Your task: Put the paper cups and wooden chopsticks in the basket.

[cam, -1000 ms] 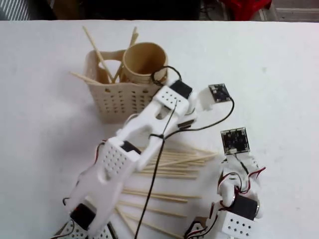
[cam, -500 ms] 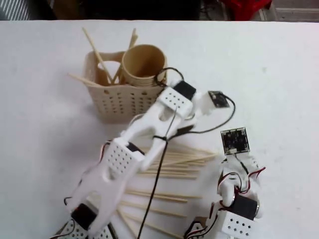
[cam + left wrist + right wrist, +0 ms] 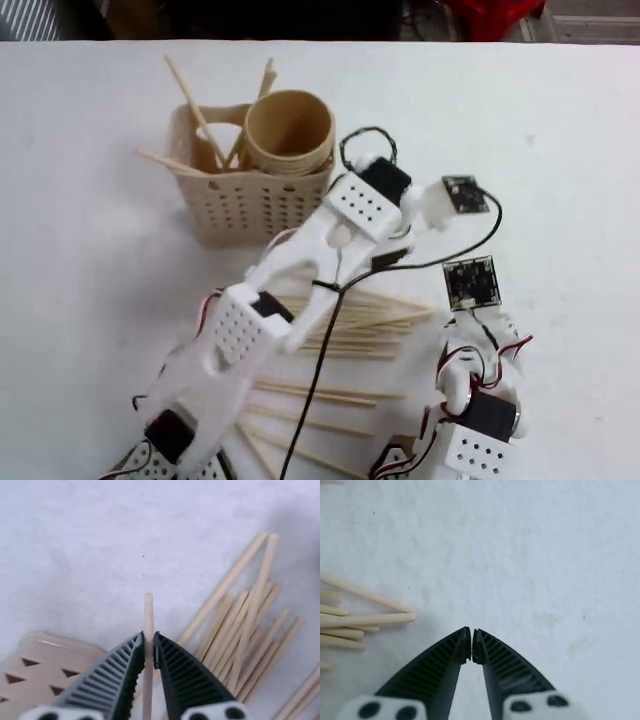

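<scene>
- a perforated basket [image 3: 240,205] stands at the left of the table [image 3: 560,120]. several wooden chopsticks [image 3: 197,105] are already stood in it and lean out over its rim at different angles.
- a stack of paper cups [image 3: 290,130] is seated upright in the right part of the basket, mouth up. the cup part of the task is judged done, as far as can be seen.
- the left gripper [image 3: 149,652] is held above the table just beside a corner of the basket. its jaws are closed to a narrow slit on a single chopstick [image 3: 148,612], which is pinched along its length with its tip past the fingertips. this stick is judged to be in hand but not yet delivered.
- the loose chopsticks [image 3: 365,325] lie flat on the table between the two arms, partly under the left arm [image 3: 300,260]. more are scattered toward the arm bases. these make up the bulk of what is left, and many more trips are judged to be needed.
- the right gripper [image 3: 471,645] is held over bare table at the right, near the ends of the pile. its jaws are brought together tip to tip and nothing is gripped.
</scene>
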